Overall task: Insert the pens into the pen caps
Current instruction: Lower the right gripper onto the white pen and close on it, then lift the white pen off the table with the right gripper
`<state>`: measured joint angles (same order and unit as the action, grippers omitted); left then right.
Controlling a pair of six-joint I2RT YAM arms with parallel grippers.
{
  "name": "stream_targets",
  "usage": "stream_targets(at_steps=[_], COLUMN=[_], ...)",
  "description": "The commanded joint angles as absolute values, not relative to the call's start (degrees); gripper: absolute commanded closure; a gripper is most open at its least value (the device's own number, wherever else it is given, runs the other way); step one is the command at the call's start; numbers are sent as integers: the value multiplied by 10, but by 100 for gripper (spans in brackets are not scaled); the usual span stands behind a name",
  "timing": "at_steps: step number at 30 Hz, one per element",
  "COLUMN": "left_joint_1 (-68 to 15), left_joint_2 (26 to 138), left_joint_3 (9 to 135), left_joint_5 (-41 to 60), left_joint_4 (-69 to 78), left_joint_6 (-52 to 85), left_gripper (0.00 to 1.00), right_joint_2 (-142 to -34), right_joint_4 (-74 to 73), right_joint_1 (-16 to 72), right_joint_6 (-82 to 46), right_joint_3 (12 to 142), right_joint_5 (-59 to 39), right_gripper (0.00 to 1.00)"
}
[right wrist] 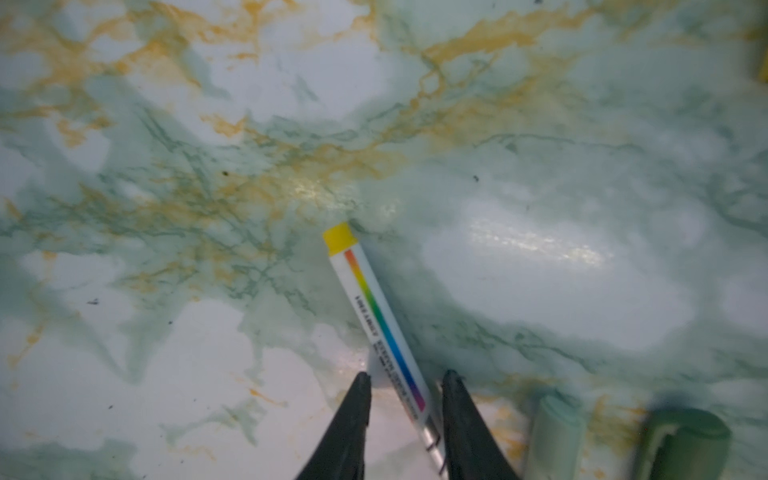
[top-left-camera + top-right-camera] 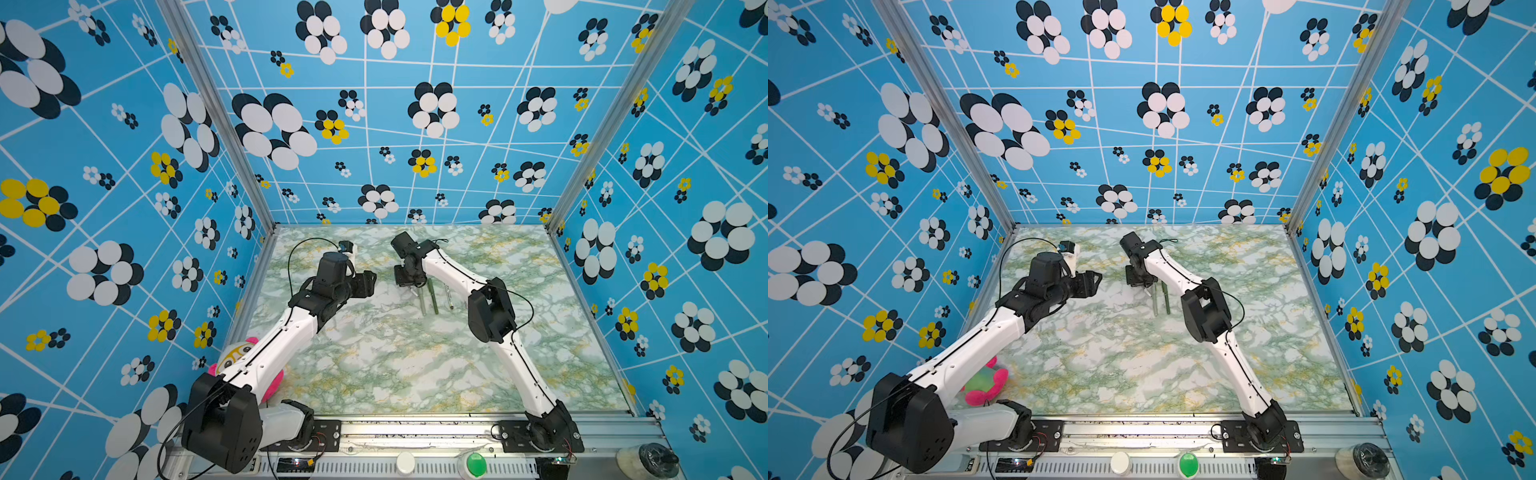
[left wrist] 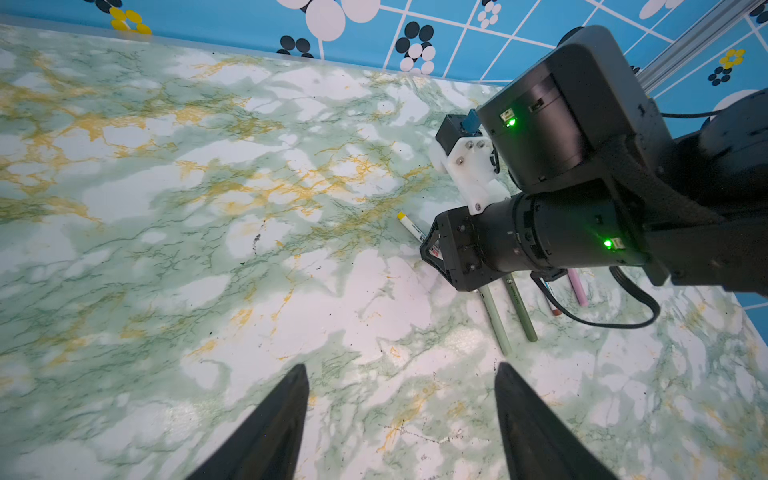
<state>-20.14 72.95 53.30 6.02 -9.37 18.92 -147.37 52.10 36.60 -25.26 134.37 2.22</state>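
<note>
Several pens lie side by side mid-table. In the left wrist view they are a pale green pen (image 3: 496, 322), a darker green pen (image 3: 521, 311), a brown-marked pen (image 3: 550, 297) and a pink pen (image 3: 577, 286). Both green pens (image 2: 428, 299) show in both top views. My right gripper (image 1: 409, 376) points down at the white pen with a yellow end (image 1: 374, 307). Its fingers straddle the pen, with a gap left on one side. My left gripper (image 3: 401, 370) hovers open and empty to the left (image 2: 372, 279). Some pen caps are in view.
A pink plush toy (image 2: 984, 386) lies at the front left beneath the left arm. Patterned blue walls close in the marble table (image 2: 395, 365) on three sides. A metal rail with a green button (image 2: 476, 463) runs along the front edge.
</note>
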Motion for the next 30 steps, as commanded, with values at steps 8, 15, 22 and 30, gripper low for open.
stream_targets(at_steps=[8, 15, 22, 30], left_joint_1=[-195, -196, -197, -201], left_joint_2=[708, 688, 596, 487], left_joint_3=[541, 553, 523, 474], left_joint_5=[70, 101, 159, 260], left_joint_4=[-105, -146, -154, -151], left_joint_6=[195, 166, 39, -119], left_gripper=[27, 27, 27, 26], right_joint_2=[-1483, -1436, -1291, -1175], right_joint_4=[548, 528, 466, 459], right_joint_1=[388, 408, 409, 415], right_joint_6=[-232, -211, -116, 9], right_joint_3=[1331, 1273, 1072, 924], right_joint_5=[19, -8, -53, -91], right_gripper=[91, 100, 100, 100])
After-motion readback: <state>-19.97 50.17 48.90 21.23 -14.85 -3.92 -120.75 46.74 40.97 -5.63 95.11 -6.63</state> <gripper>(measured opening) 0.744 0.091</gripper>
